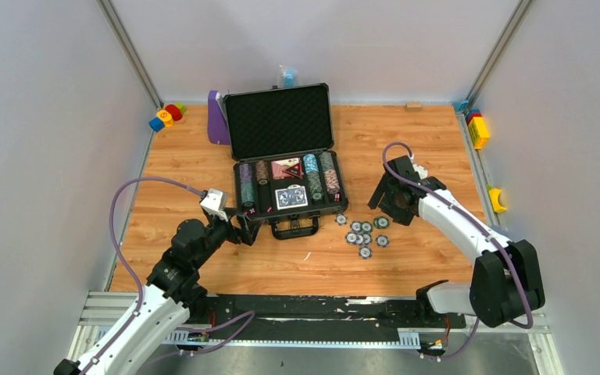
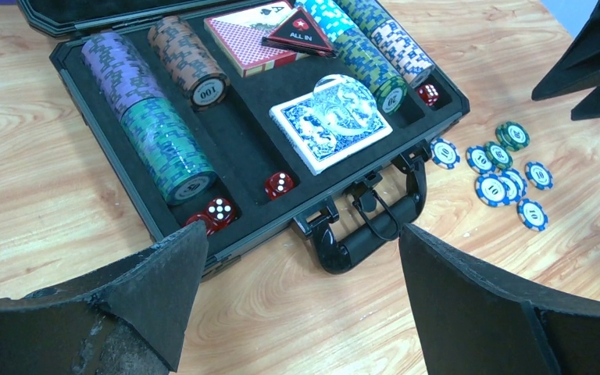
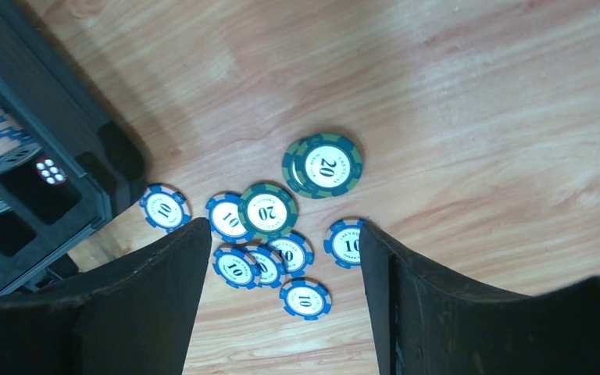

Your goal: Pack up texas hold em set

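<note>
Sitting on wooden table point(image 1: 187, 172), briefcase point(image 1: 280, 121), grey walls point(image 1: 47, 117)

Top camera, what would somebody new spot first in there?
The open black case in the middle of the table, packed with rows of stacked chips and two card decks. Next, the little scatter of loose chips lying just right of its handle, with the right gripper hanging open above them.

The top view looks down from the near edge over the whole table point(image 1: 180, 172), the left wrist view closely faces the briefcase point(image 2: 238, 144), and the right wrist view overlooks loose chips point(image 3: 269, 211) that all three share.
</note>
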Robot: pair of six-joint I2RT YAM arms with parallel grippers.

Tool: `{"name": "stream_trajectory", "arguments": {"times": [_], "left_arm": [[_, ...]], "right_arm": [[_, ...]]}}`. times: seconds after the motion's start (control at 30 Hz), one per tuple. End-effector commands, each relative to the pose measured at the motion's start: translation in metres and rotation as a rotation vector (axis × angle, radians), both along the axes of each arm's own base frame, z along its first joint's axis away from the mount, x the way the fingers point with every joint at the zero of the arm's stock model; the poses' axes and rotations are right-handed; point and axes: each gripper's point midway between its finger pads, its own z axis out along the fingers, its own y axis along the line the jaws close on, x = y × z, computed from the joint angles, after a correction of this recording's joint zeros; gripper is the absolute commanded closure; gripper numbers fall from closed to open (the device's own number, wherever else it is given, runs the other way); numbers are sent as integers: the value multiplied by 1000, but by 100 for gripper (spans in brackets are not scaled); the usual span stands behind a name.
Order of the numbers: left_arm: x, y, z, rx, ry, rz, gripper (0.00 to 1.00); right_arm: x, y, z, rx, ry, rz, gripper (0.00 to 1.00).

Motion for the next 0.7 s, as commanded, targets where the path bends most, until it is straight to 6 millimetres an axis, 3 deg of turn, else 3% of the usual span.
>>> {"name": "stream_trajectory", "arguments": {"times": [0.0, 0.67], "left_arm": [[5, -1, 14, -16, -50, 2, 0], [4, -2, 15, -18, -52, -4, 0]], "right_arm": [[1, 0, 3, 20, 46, -71, 30], [-3, 25, -10, 165, 176, -133, 39]]}}
